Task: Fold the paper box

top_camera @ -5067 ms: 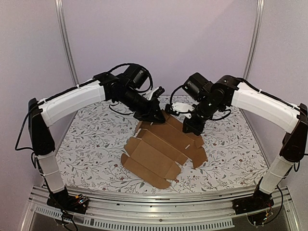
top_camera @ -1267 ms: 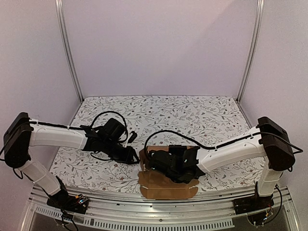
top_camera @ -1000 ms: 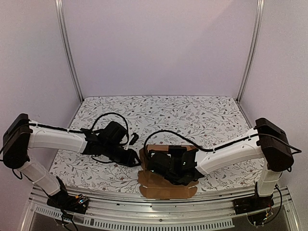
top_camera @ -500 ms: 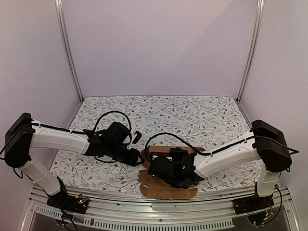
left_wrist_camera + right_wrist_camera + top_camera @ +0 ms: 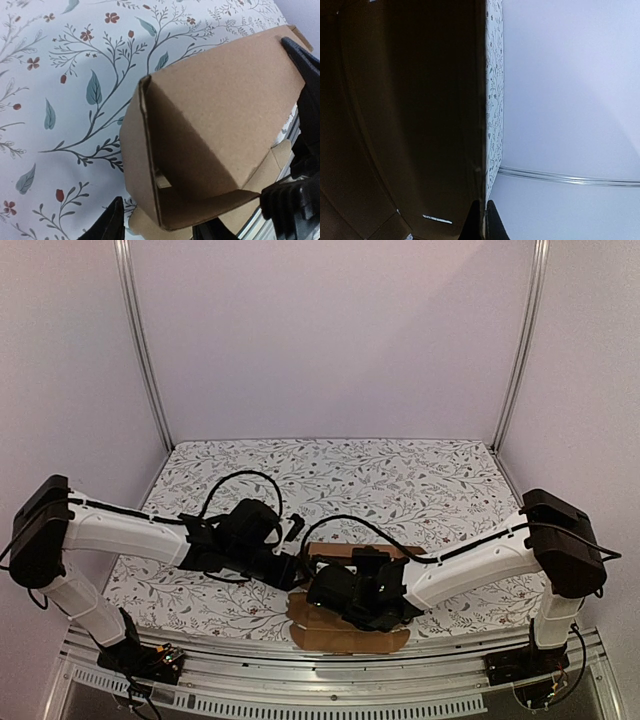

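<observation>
The paper box (image 5: 345,637) is brown cardboard, partly folded, at the table's near edge in the middle. In the left wrist view it (image 5: 220,110) shows an open end with a side flap and a small tab inside. My left gripper (image 5: 297,572) is at the box's left end. Its jaws (image 5: 160,232) stand open, one finger (image 5: 109,226) on each side of the box's lower corner. My right gripper (image 5: 338,598) reaches over the box from the right. It (image 5: 482,222) is shut on a thin upright cardboard wall (image 5: 410,125), which fills the left of that view.
A floral cloth (image 5: 400,480) covers the table. An aluminium rail (image 5: 330,665) runs along the near edge just below the box. Frame posts (image 5: 140,340) stand at the back corners. The right arm's black body (image 5: 302,150) is close to the box's right side.
My left gripper has moved right up to the box's left end and its jaws have widened. The right gripper, still shut on the box, has shifted slightly left.
</observation>
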